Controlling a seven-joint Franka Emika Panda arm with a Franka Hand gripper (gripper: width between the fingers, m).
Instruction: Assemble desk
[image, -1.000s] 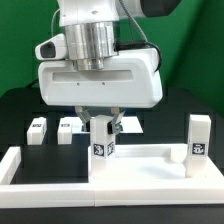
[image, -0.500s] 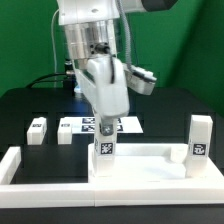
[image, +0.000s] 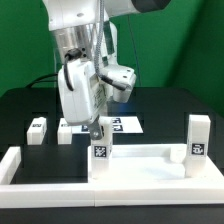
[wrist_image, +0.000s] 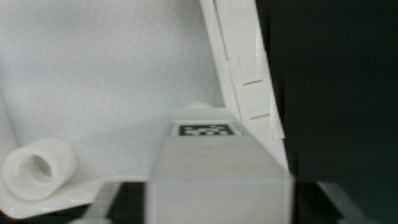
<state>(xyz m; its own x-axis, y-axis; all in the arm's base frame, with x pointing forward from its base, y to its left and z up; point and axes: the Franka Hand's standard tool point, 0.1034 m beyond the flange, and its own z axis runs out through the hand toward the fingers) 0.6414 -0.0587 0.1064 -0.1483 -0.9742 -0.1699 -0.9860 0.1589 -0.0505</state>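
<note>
The desk's white tabletop panel (image: 150, 162) lies flat at the front of the table. Two leg blocks stand upright on it, one at its left corner (image: 100, 153) and one at its right corner (image: 199, 138). Two more tagged leg blocks (image: 38, 130) (image: 66, 130) lie loose on the black table behind. My gripper (image: 97, 130) hangs over the left-corner leg, open. In the wrist view the leg (wrist_image: 222, 165) stands between my fingers (wrist_image: 107, 208) with a dark gap on each side. Beyond it lie the tabletop (wrist_image: 89, 80) and its rim (wrist_image: 240, 60).
A long low white border wall (image: 40, 178) runs along the front and turns back at the exterior view's left. The marker board (image: 122, 125) lies flat behind the gripper. A round socket (wrist_image: 36, 170) shows in the tabletop beside the leg.
The wrist has turned about the left-corner leg and the arm leans to the exterior view's left. The jaws have spread off the leg, which stays upright on the tabletop.
</note>
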